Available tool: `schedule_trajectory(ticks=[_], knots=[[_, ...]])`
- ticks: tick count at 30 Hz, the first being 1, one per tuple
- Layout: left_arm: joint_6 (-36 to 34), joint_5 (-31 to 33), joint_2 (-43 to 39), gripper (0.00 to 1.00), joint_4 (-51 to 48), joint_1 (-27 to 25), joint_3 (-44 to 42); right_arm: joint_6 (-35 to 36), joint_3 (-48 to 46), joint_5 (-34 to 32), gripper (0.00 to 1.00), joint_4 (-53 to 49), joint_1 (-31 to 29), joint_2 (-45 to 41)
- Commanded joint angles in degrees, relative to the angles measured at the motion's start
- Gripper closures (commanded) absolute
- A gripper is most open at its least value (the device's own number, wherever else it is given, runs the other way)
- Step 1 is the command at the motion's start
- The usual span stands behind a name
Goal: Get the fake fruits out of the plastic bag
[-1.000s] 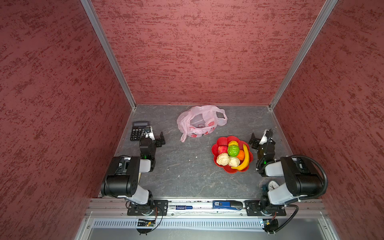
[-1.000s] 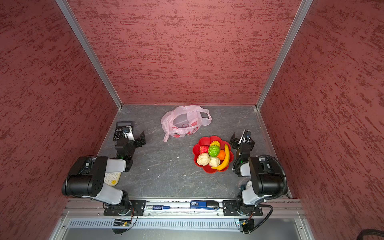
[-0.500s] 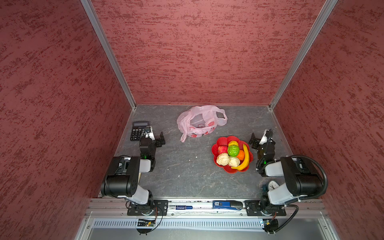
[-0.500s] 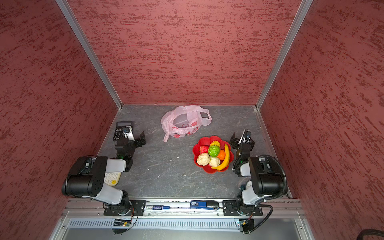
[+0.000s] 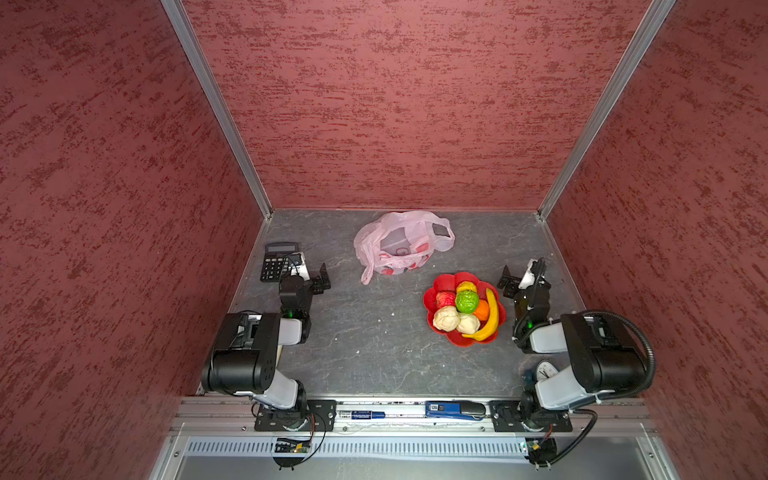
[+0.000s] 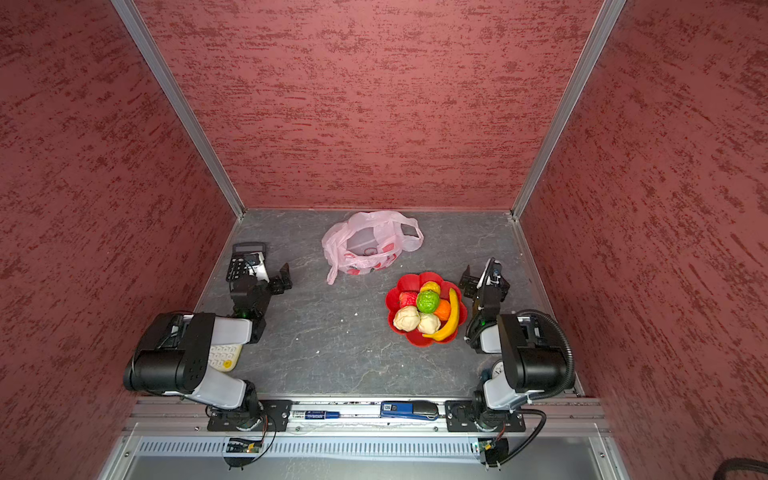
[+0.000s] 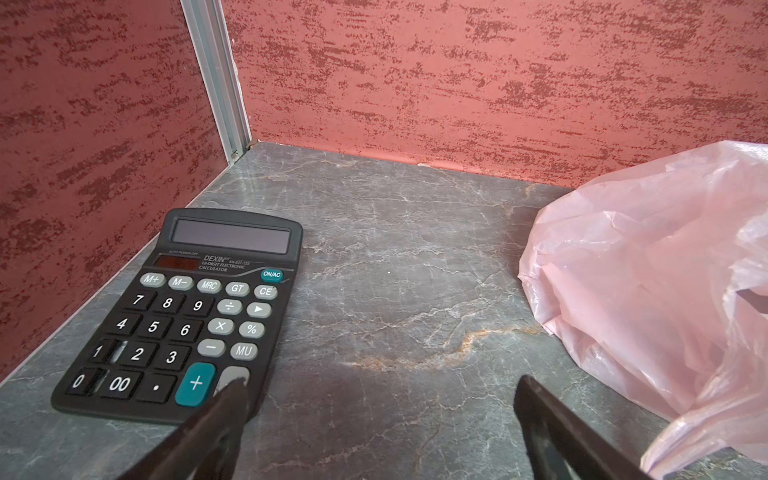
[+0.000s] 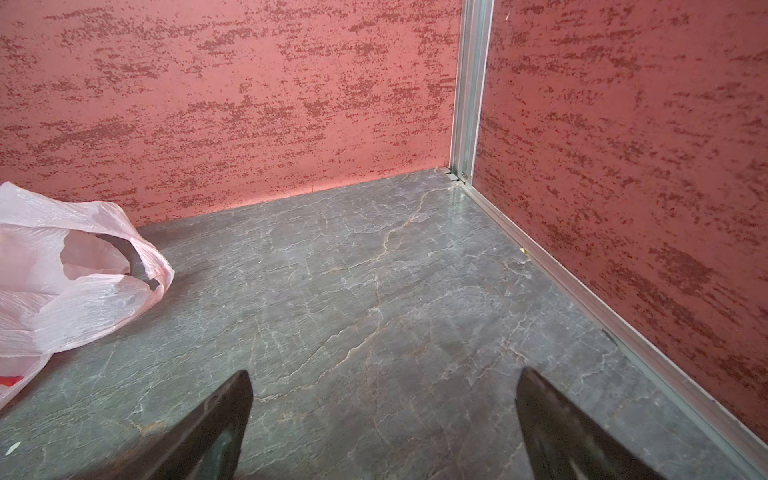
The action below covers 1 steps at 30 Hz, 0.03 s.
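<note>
Seven fake fruits lie heaped in the red flower-shaped dish, right of centre on the grey table: the banana along the right rim, the bumpy green ball on top, and the orange, red, yellow and two cream ones packed around it. Over the last second I see no change at all; neither arm has moved and nothing on the table has shifted. The pink plastic bag lies slack at the far middle, apart from the dish, its mouth and one loop handle turned to the right. No fruit shape bulges through the film, though I cannot see right into its folds. My left gripper hangs low at the far left, jaws spread wide with nothing between them and one fingertip over the near edge of the black calculator. My right gripper sits just right of the dish, equally wide and empty over bare table. I read this stillness as the job finished, with both arms parked and the bag emptied.
</note>
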<state>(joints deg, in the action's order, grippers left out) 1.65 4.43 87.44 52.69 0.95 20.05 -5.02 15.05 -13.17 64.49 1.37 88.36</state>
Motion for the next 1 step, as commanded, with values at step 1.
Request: schedule_trajectory(ticks=[1], knots=[[-0.66,0.46,0.55,0.0,-0.04,-0.22,0.95,1.42,0.51,0.64,0.01,2.31,0.35,0.17]])
